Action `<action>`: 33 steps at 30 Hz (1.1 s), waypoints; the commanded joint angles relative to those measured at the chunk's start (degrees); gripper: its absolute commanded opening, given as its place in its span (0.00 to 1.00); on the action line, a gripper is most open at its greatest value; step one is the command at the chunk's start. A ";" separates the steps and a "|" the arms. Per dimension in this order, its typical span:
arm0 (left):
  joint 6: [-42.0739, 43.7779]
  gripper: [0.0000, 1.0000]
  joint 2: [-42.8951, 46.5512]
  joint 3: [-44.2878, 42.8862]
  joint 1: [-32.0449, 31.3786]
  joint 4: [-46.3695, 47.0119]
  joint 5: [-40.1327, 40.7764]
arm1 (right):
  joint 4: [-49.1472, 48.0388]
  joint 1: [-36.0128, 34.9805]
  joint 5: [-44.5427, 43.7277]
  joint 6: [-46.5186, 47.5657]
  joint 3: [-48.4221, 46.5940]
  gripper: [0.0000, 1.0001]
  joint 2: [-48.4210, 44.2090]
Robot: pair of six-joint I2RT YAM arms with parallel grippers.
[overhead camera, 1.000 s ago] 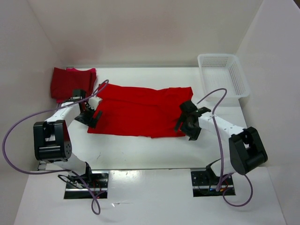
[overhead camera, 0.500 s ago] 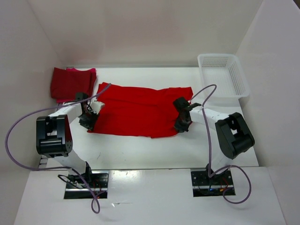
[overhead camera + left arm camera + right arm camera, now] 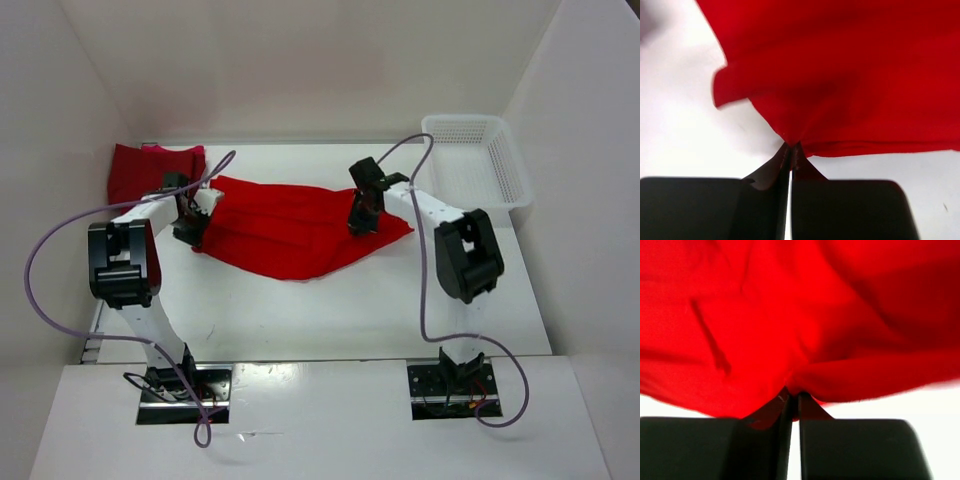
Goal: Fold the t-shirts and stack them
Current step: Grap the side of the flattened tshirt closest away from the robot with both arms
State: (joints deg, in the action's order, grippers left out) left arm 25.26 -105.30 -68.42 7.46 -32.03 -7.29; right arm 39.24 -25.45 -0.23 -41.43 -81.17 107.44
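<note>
Left gripper [image 3: 791, 148] and right gripper [image 3: 792, 396] each pinch the bright red t-shirt [image 3: 290, 232]; maroon t-shirt [image 3: 148, 172] lies far left.

Bright red t-shirt [image 3: 285, 235]: soft cloth, matt, lying in loose creases, with a doubled hem at the edge. Dark maroon t-shirt [image 3: 145, 172]: cloth, matt, with faint lines running across it. Basket [image 3: 478, 160]: white plastic mesh with a slight sheen. Table [image 3: 330, 310]: white, smooth, matt, with a few small dark specks. Left gripper [image 3: 791, 150] and right gripper [image 3: 792, 399]: black fingers, smooth and matt, plastic by the look. Arm links [image 3: 425, 205]: white, smooth, hard shells; joint housings black and matt. Cables [image 3: 35, 280]: purple, smooth sheathing. Base plates [image 3: 215, 385]: dark, glossy and reflective, metal by the look.
</note>
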 commanded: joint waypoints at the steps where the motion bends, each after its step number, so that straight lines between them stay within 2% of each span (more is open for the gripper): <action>1: -0.91 0.00 -2.72 -4.60 -0.69 2.50 0.34 | 2.06 1.37 2.78 3.99 -6.45 0.12 8.03; 2: -0.91 0.00 -2.72 -4.61 -0.70 2.50 0.87 | 2.06 1.89 3.56 3.99 -9.33 0.23 9.62; 3: -0.91 0.00 -3.33 -5.31 -1.31 2.50 1.74 | 0.67 2.59 4.96 3.99 -10.58 0.44 11.98; 5: -0.91 0.00 -3.86 -5.32 -1.93 2.50 1.75 | -1.96 3.12 6.11 3.99 -12.70 0.58 12.71; 7: -0.91 0.00 -3.86 -5.32 -1.93 2.50 2.28 | -4.34 3.65 7.52 3.99 -12.70 0.68 11.93; 8: -0.91 0.00 -3.86 -4.80 -1.93 2.50 2.80 | -5.48 3.66 7.52 3.99 -12.70 0.70 10.96; 12: -0.29 0.06 -1.84 -3.22 -1.93 2.50 4.03 | -13.12 3.66 7.27 6.71 -6.57 0.72 -0.43; 15: -0.29 0.21 -0.26 -2.50 -1.93 2.50 4.04 | -14.54 3.66 3.32 8.55 -0.87 0.75 -9.31; 16: -0.29 0.31 0.35 -1.98 -1.32 1.89 3.43 | -13.85 3.66 2.35 8.56 0.56 0.72 -11.27; 17: -0.99 0.33 0.35 -1.98 -1.31 1.88 3.42 | -12.89 3.66 1.29 8.56 2.05 0.70 -12.94; 21: -1.53 0.37 1.50 -0.75 -0.17 1.27 1.93 | -6.82 3.66 -2.50 5.49 13.64 0.50 -19.62; 22: -1.53 0.37 2.02 0.12 -0.17 1.27 1.93 | -6.81 3.66 -2.50 4.87 15.67 0.36 -19.63; 25: -1.53 0.37 2.02 0.75 -0.17 0.74 1.93 | -8.47 3.66 -2.50 3.55 20.60 0.21 -19.12; 26: -1.53 0.37 2.02 1.36 -0.17 0.74 1.93 | -9.00 3.66 -3.45 3.55 20.61 0.21 -18.15; 28: -1.53 0.37 2.02 1.36 -0.17 0.74 1.41 | -10.32 3.13 -3.46 4.69 20.61 0.28 -14.30; 29: -1.53 0.37 2.02 1.36 -0.17 0.13 1.40 | -10.33 3.13 -4.16 5.82 19.83 0.38 -13.06; 32: -1.53 0.37 2.02 1.98 -0.17 0.13 0.87 | -11.73 1.63 -5.83 7.67 18.32 0.54 -8.92; 33: -1.53 0.39 2.55 1.98 -0.17 0.13 0.87 | -12.34 1.11 -5.83 7.68 17.80 0.56 -8.22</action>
State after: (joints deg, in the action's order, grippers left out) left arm 25.02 -104.88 -67.48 7.27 -30.39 -4.36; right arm 29.89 -22.83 -3.49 -35.62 -60.75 98.24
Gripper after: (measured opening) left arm 0.382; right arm 0.549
